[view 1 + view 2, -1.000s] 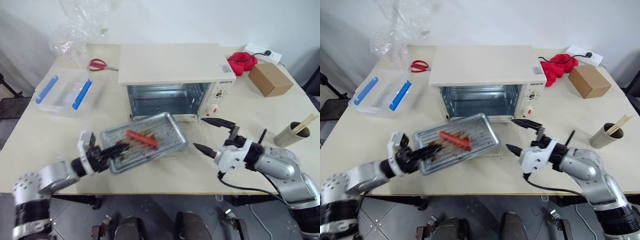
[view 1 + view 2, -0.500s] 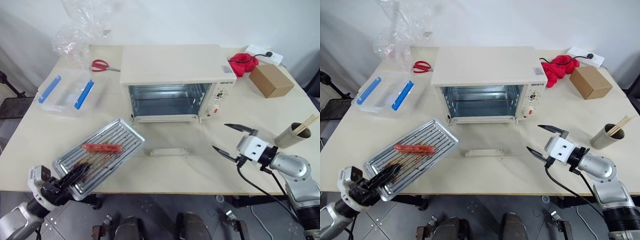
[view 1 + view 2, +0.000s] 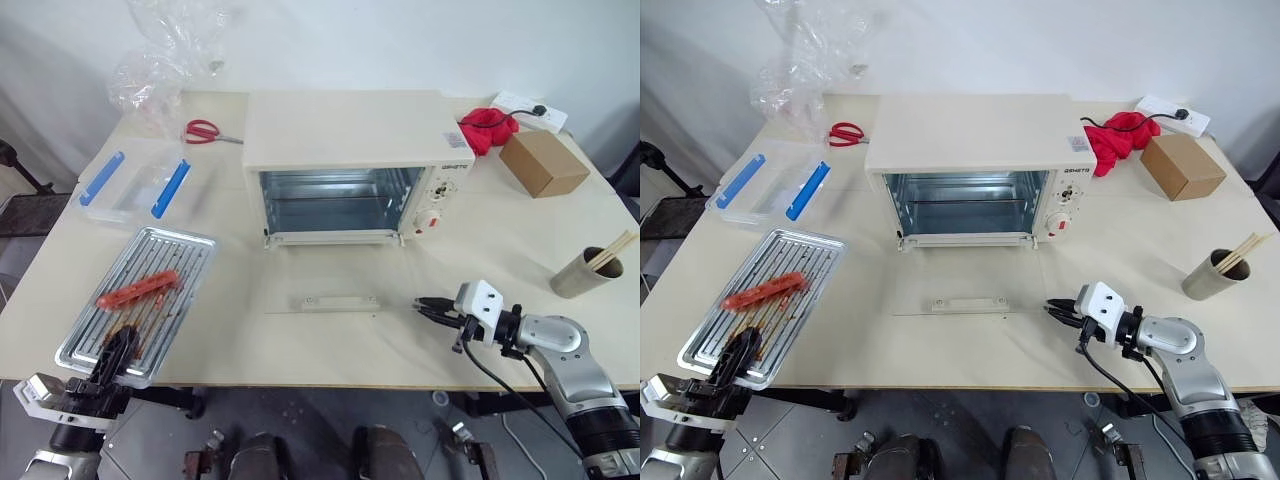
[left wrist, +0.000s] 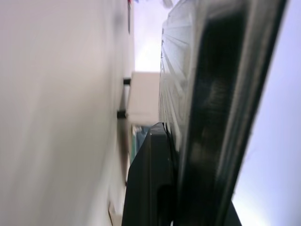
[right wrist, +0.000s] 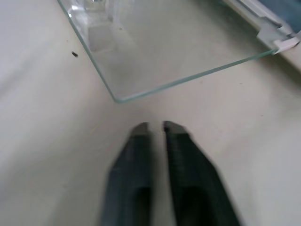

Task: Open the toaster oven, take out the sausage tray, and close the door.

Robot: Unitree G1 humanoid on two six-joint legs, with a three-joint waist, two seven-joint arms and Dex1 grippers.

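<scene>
The cream toaster oven (image 3: 345, 150) stands mid-table with its cavity showing. Its glass door (image 3: 330, 272) lies folded flat on the table, bar handle (image 3: 335, 301) toward me. The silvery sausage tray (image 3: 140, 300), with one red sausage (image 3: 137, 289) and brown grease, sits low over the table's front left corner. My left gripper (image 3: 120, 345) is shut on the tray's near edge; the left wrist view shows a black finger (image 4: 153, 188) against the rim. Just right of the door's front corner (image 5: 117, 99), my right gripper (image 5: 154, 127) is shut and empty, low over the table.
A clear plastic box with blue clips (image 3: 135, 190), red scissors (image 3: 200, 130) and a plastic bag (image 3: 160, 60) lie at the back left. A red cloth (image 3: 485, 125), cardboard box (image 3: 540, 160) and power strip (image 3: 525, 105) sit at the back right, with a cup of chopsticks (image 3: 585, 270) nearer.
My left gripper carried the tray from in front of the oven to the front left corner, turning it lengthwise. My right gripper sank toward the table and shut.
</scene>
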